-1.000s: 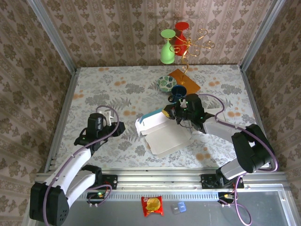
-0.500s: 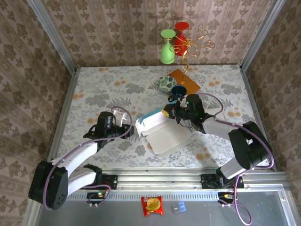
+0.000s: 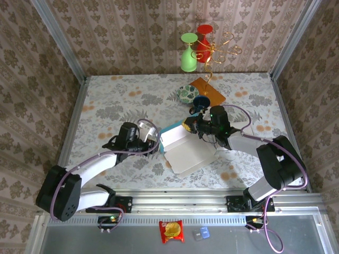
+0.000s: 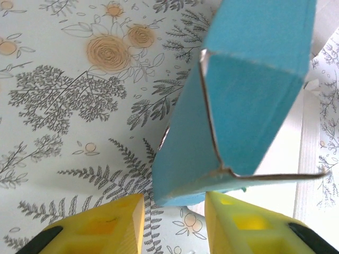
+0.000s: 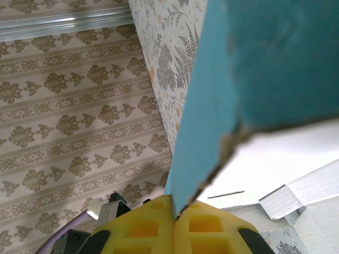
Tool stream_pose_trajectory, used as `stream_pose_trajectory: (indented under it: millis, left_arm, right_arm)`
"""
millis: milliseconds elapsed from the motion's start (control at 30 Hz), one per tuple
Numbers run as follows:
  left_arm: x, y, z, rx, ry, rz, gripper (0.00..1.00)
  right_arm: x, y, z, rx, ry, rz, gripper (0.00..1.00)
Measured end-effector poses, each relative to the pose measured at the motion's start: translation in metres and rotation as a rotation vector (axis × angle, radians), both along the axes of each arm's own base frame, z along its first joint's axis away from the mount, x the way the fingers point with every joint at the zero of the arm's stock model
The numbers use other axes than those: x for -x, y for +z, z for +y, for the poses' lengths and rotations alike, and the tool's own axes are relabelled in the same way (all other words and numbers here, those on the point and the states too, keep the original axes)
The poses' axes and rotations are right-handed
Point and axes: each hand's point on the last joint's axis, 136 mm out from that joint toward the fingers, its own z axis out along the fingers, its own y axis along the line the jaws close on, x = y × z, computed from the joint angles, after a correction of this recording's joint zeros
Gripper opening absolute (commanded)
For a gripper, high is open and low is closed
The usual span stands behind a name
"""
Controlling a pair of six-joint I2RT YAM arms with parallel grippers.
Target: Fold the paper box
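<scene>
The paper box, white inside and blue outside, lies half folded at the table's middle. My left gripper is at the box's left end. In the left wrist view the box's blue corner comes down to the tips of the yellow fingers, and my left gripper stands open around its lower edge. My right gripper holds the box's far wall from the right. In the right wrist view that gripper is shut on the blue wall, which stands upright.
Behind the box are a dark blue cup, a patterned bowl and an orange mat. A gold wire stand at the back holds a green glass and a red glass. Patterned walls close three sides.
My left arm has moved a little to the right, to the box's left end. The box's left side has been pushed in and stands steeper. The right gripper has kept its grip.
</scene>
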Motion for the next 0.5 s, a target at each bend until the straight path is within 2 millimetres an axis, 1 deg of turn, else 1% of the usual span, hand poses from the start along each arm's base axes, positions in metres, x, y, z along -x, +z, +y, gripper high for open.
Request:
stream_pose_trajectory:
  millis: [167, 500]
  left_arm:
    - [-0.0006, 0.0025, -0.0075, -0.009, -0.031, -0.021, 0.35]
    - [-0.0017, -0.0041, -0.0125, -0.039, -0.03, -0.037, 0.33]
  right_arm:
    - [-0.0002, 0.0006, 0.0001, -0.001, 0.0, -0.003, 0.0]
    - [0.0018, -0.0003, 0.0018, -0.002, 0.005, -0.007, 0.0]
